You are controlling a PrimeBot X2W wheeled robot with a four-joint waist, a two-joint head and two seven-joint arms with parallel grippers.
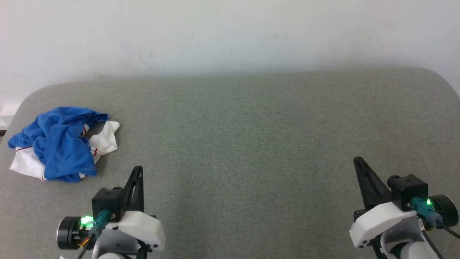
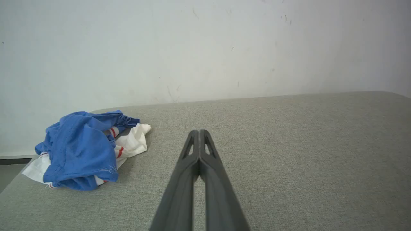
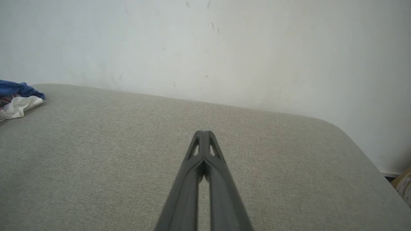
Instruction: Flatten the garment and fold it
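Observation:
The garment [image 1: 61,142] lies crumpled in a heap at the far left of the grey surface, royal blue over white sleeves with thin red stripes. The same heap sits left of my fingers in the left wrist view, garment [image 2: 83,150], and its edge peeks in at the left border of the right wrist view, garment [image 3: 16,99]. My left gripper [image 1: 138,169] is shut and empty, a little to the right of and nearer than the heap; its tips [image 2: 199,131] meet. At the lower right my right gripper [image 1: 357,160] is shut and empty, far from the cloth, tips [image 3: 203,132] together.
The grey fabric-covered surface [image 1: 251,144] has rounded far corners and ends at a pale wall [image 1: 230,32]. A cardboard box corner [image 3: 405,184] shows beyond the surface's right edge.

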